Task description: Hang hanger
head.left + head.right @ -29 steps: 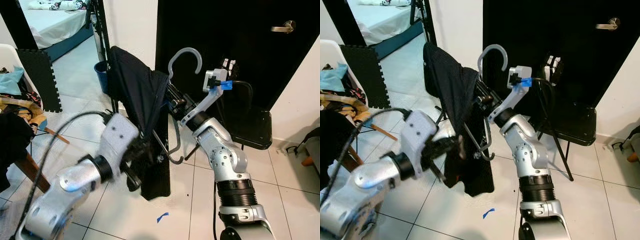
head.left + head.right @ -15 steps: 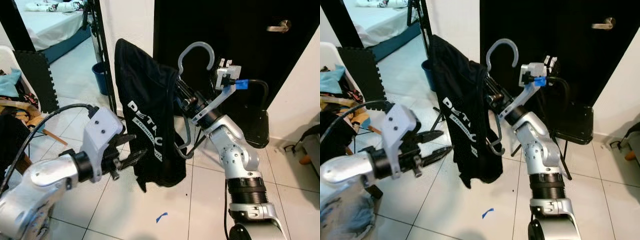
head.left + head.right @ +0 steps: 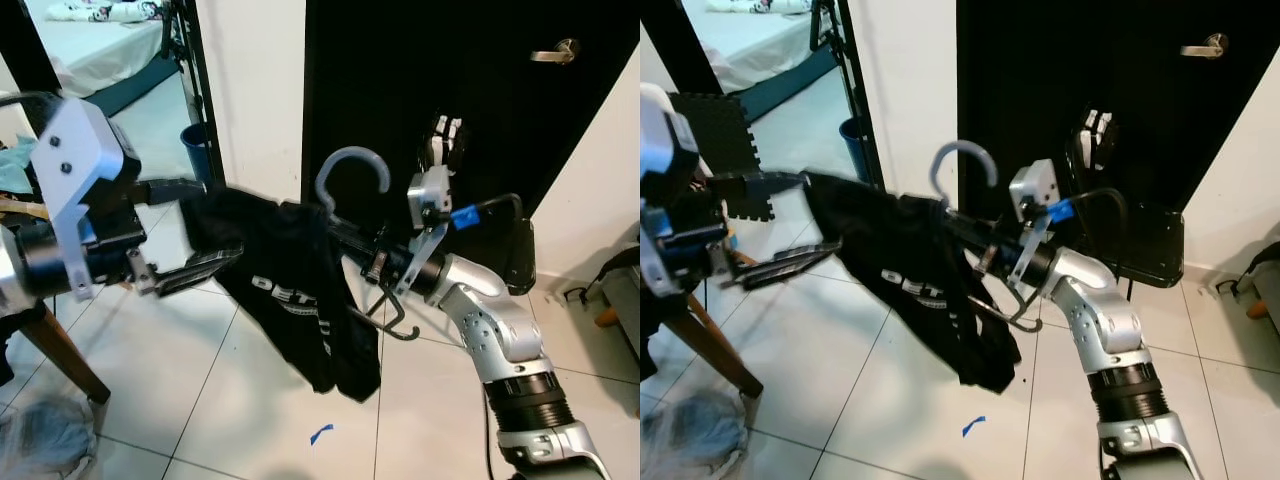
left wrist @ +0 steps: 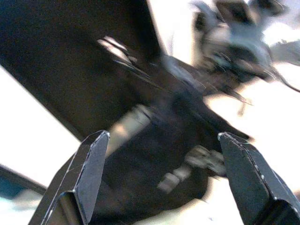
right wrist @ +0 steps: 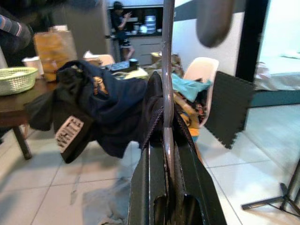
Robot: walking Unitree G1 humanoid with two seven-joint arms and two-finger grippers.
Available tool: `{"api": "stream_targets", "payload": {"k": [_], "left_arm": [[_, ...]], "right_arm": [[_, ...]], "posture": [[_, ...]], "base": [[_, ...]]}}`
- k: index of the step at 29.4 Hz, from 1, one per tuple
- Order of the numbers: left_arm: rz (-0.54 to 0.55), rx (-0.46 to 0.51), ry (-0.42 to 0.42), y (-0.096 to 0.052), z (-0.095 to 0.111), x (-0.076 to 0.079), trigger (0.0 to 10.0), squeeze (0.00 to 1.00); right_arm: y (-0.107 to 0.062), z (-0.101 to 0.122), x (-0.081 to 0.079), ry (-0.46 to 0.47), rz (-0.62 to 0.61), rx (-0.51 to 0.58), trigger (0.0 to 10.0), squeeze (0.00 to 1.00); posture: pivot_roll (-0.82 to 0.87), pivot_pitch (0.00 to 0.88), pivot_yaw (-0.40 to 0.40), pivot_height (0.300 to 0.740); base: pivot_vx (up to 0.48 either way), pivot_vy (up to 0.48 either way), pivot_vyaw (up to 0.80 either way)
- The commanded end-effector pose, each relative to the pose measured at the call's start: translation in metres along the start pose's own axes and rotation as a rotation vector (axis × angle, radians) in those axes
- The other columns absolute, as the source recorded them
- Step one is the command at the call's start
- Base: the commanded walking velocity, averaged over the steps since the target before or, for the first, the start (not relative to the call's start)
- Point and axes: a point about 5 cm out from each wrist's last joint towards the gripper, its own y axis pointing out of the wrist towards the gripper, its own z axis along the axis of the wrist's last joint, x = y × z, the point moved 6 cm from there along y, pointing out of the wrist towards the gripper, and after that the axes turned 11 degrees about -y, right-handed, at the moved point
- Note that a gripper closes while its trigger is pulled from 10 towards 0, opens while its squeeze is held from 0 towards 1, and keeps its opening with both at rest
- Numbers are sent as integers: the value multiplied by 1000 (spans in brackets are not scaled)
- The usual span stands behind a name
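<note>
Right gripper (image 3: 372, 258) jaws clamp the grey hook-topped hanger (image 3: 350, 180), black printed T-shirt (image 3: 290, 300) draped. Hook upright before the black door (image 3: 440, 90). Left gripper (image 3: 190, 225) jaws spread, beside the shirt.

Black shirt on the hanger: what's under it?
Under the black shirt the hanger shows its grey hook above and a wire loop below, held in the right gripper. One of the hanger's arms is not covered by cloth. White floor tiles lie beneath.

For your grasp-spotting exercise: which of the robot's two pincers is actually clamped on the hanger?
The right pincer: it is shut on the hanger just below the grey hook. The left pincer is spread open beside the black shirt.
</note>
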Motion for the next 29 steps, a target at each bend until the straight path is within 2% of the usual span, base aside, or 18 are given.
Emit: {"api": "stream_targets", "payload": {"k": [1, 4, 5, 6, 8, 9, 12, 18, 19, 20, 23, 28, 29], "left_arm": [[-69, -65, 35, -3, 0, 3, 10000, 1000], [-154, -133, 34, -2, -14, 13, 10000, 1000], [-170, -175, 38, -1, -25, 14, 10000, 0], [-170, -175, 38, -1, -25, 14, 10000, 0], [-173, -258, 56, 0, -46, 11, 10000, 0], [-173, -258, 56, 0, -46, 11, 10000, 0], [-217, -301, 17, 0, -63, 12, 10000, 0], [-249, -317, 18, -2, -67, 12, 10000, 0], [-230, -356, 41, 0, -78, 7, 10000, 0], [-230, -356, 41, 0, -78, 7, 10000, 0], [-207, -430, 100, 4, -101, 0, 10000, 0], [-209, -443, 105, 4, -105, 0, 10000, 0], [-217, -464, 110, 5, -112, 4, 10000, 0]], "right_arm": [[4, 5, -12, -49, 67, 8, 10000, 0], [5, 6, -20, -59, 108, 6, 10000, 0], [6, 8, -26, -62, 140, 7, 10000, 0], [6, 8, -26, -62, 140, 7, 10000, 0], [6, 11, -39, -70, 211, 7, 10000, 0], [6, 11, -39, -70, 211, 7, 10000, 0], [5, 14, -51, -79, 285, 9, 10000, 0], [4, 14, -54, -82, 302, 8, 10000, 0], [5, 18, -61, -77, 335, 20, 10000, 0], [5, 18, -61, -77, 335, 20, 10000, 0], [6, 23, -74, -69, 391, 40, 10000, 0], [7, 24, -75, -68, 393, 44, 10000, 0], [8, 26, -75, -66, 396, 53, 10000, 0]], "posture": [[29, 67, -5, 740], [23, 65, -3, 740], [18, 63, -3, 740], [18, 63, -3, 740], [13, 62, -3, 740], [13, 62, -3, 740], [3, 60, 4, 740], [3, 60, 4, 740], [5, 59, 4, 740], [5, 59, 4, 740], [4, 61, 0, 740], [5, 60, -1, 740], [5, 62, -1, 740]], "base": [[0, 0, 0], [0, 0, 0], [0, 0, 0], [0, 0, 0], [0, 0, 0], [0, 0, 0], [0, 0, 0], [0, 0, 0], [0, 0, 0], [0, 0, 0], [0, 0, 0], [0, 0, 0], [0, 0, 0]]}}
